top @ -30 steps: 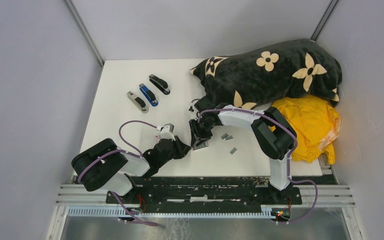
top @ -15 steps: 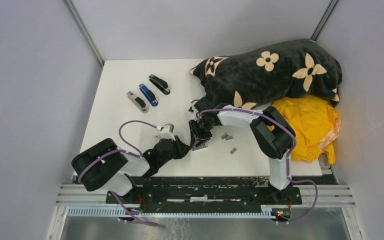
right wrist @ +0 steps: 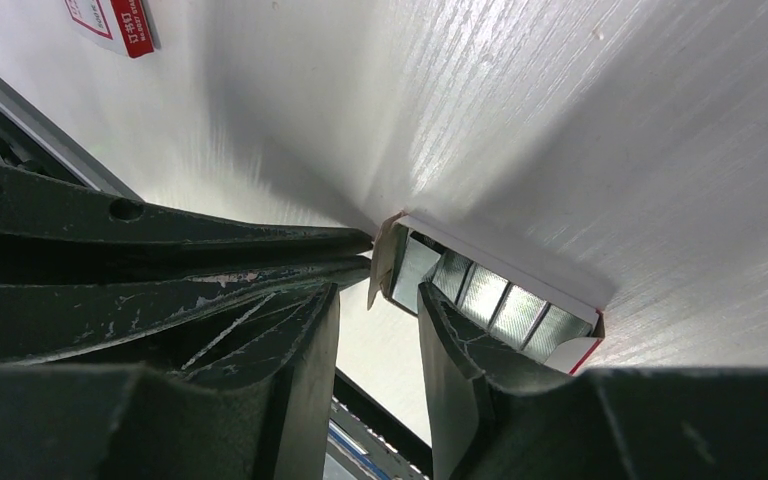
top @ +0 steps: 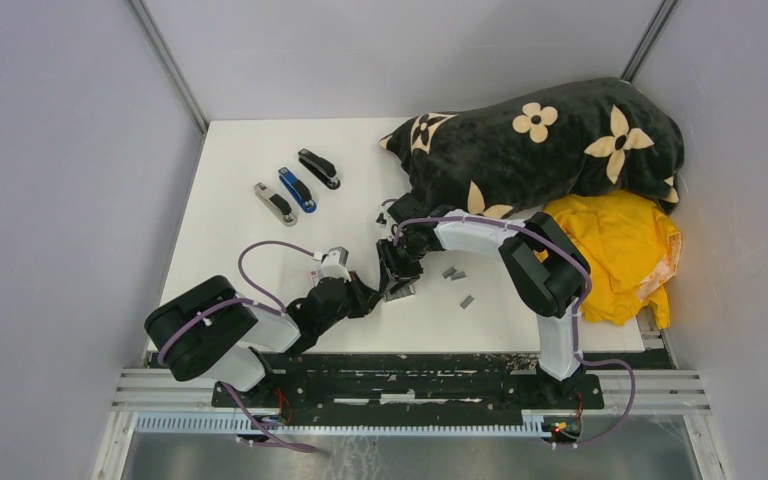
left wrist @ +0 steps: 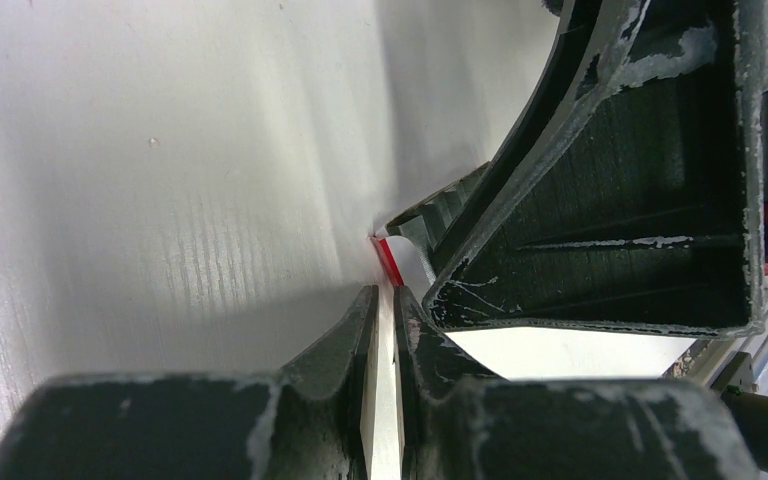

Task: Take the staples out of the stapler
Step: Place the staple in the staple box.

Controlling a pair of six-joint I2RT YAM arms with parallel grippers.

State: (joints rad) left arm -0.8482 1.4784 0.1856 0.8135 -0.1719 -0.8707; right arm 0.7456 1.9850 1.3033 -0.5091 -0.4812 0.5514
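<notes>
Three staplers lie in a row at the table's far left: grey (top: 275,203), blue (top: 297,190) and black (top: 318,168), well away from both grippers. Loose grey staples (top: 450,272) lie right of centre, with another strip (top: 467,300) nearer the front. A small white-and-red box (right wrist: 570,345) lies open with several silvery strips (right wrist: 505,300) inside. My left gripper (left wrist: 385,300) is shut on the box's thin white flap (left wrist: 384,400). My right gripper (right wrist: 378,300) stands open at the box's mouth, one finger (right wrist: 455,340) against the opening, nothing between its fingers.
A black flowered blanket (top: 550,140) and a yellow cloth (top: 610,250) are heaped along the table's right side. A white-and-red printed piece (right wrist: 110,20) lies on the table near the left arm. The two grippers (top: 385,285) almost touch at the front centre.
</notes>
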